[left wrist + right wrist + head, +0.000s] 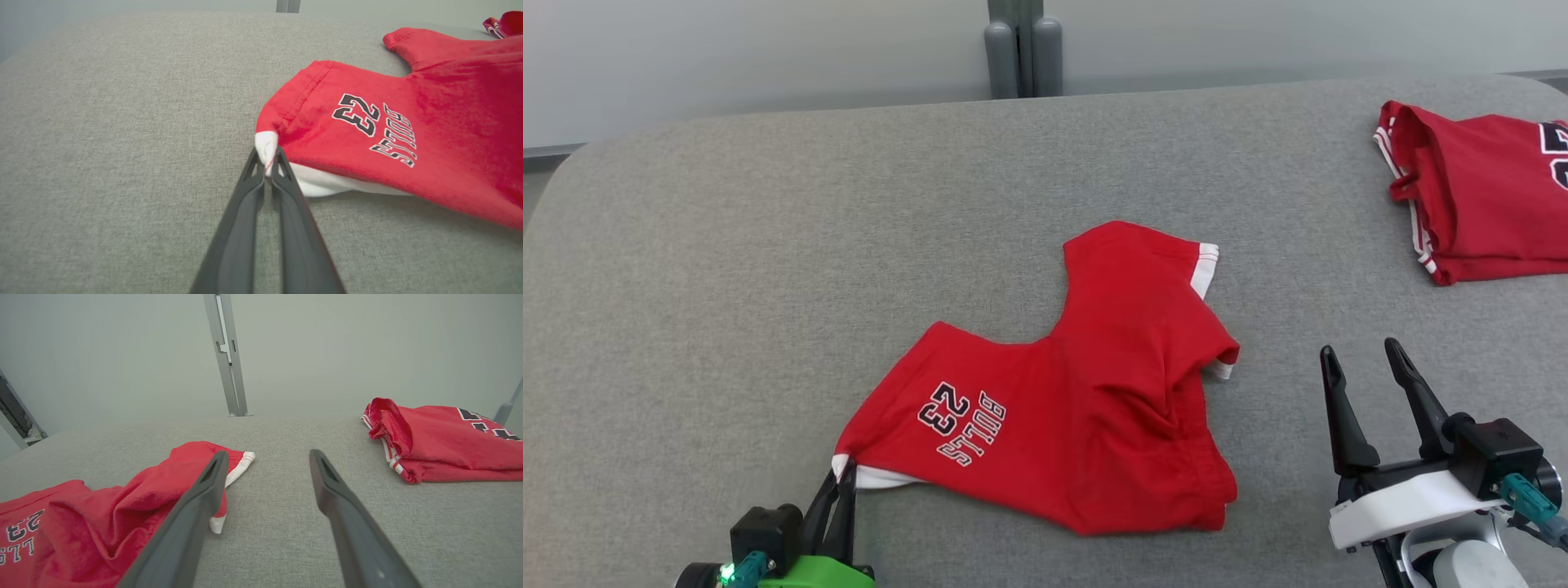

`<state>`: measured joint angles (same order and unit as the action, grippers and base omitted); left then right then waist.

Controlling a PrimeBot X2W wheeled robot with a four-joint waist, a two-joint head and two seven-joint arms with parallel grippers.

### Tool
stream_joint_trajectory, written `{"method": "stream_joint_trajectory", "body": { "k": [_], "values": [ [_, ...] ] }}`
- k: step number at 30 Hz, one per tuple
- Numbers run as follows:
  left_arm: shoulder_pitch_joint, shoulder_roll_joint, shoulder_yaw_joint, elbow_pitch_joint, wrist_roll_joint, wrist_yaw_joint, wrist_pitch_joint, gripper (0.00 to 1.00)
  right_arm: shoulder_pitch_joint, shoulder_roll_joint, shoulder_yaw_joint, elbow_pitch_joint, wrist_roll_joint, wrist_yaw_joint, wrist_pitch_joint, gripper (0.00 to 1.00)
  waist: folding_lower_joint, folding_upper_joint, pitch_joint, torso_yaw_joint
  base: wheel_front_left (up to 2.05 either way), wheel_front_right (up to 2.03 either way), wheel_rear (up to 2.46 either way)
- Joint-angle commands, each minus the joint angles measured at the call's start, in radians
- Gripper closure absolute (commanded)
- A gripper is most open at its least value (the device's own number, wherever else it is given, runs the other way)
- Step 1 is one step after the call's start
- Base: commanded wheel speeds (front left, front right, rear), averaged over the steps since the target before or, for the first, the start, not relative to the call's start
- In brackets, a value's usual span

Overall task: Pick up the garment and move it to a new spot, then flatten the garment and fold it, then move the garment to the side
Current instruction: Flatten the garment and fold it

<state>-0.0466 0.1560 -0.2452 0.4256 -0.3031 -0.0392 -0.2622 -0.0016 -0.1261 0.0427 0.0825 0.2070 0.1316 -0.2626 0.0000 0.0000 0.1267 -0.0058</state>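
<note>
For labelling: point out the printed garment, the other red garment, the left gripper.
printed garment (1094,408), head view, mid-fabric.
other red garment (1486,196), head view, top face.
left gripper (267,157), left wrist view, between fingertips.

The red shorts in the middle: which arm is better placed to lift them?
Left: the left claw is shut on the shorts' white corner, while the right claw hangs open beside them, holding nothing.

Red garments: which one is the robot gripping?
The middle garment printed BULLS 23; the left gripper pinches its white corner. The other garment lies untouched, far right.
</note>
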Motion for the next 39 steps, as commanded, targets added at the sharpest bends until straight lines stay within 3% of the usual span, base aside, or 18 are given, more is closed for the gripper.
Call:
{"method": "stream_joint_trajectory", "body": {
  "k": [1, 3, 4, 5, 6, 24, 39],
  "values": [
    [0.020, -0.001, 0.007, -0.005, 0.000, 0.003, -0.003, 1.00, 0.014, -0.003, -0.003, 0.005, -0.003, -0.002, -0.003, 0.00, 0.0000, 0.0000, -0.017, 0.043, 0.00, 0.00, 0.00],
    [0.029, -0.007, 0.010, -0.009, 0.005, -0.001, -0.003, 1.00, 0.017, -0.002, -0.003, 0.010, -0.004, -0.002, -0.003, 0.00, 0.0000, 0.0000, -0.020, 0.054, 0.00, 0.00, 0.00],
    [0.029, -0.011, 0.011, -0.012, 0.009, -0.002, -0.003, 0.87, 0.018, -0.002, -0.003, 0.012, -0.004, -0.002, -0.003, 0.00, 0.0000, 0.0000, -0.022, 0.058, 0.00, 0.00, 0.00],
    [0.027, -0.017, 0.013, -0.017, 0.013, -0.003, -0.003, 0.34, 0.018, -0.003, -0.002, 0.014, -0.004, -0.002, -0.003, 0.00, 0.0000, 0.0000, -0.024, 0.061, 0.00, 0.00, 0.00],
    [0.021, -0.021, 0.015, -0.020, 0.019, -0.004, -0.003, 0.00, 0.018, -0.003, -0.002, 0.016, -0.004, -0.002, -0.003, 0.00, 0.0000, 0.0000, -0.026, 0.064, 0.00, 0.00, 0.00],
    [-0.026, -0.077, 0.158, -0.222, 0.123, -0.015, -0.003, 0.00, 0.013, -0.007, 0.036, 0.034, 0.009, -0.002, -0.003, 0.00, 0.0000, 0.0000, -0.048, 0.069, 0.00, 0.00, 0.00],
    [-0.013, -0.092, 0.250, -0.227, 0.175, -0.046, -0.003, 0.00, -0.030, -0.034, 0.177, 0.124, 0.065, -0.002, -0.003, 0.00, 0.0000, 0.0000, -0.061, 0.073, 0.00, 0.00, 0.00]
  ]
}}
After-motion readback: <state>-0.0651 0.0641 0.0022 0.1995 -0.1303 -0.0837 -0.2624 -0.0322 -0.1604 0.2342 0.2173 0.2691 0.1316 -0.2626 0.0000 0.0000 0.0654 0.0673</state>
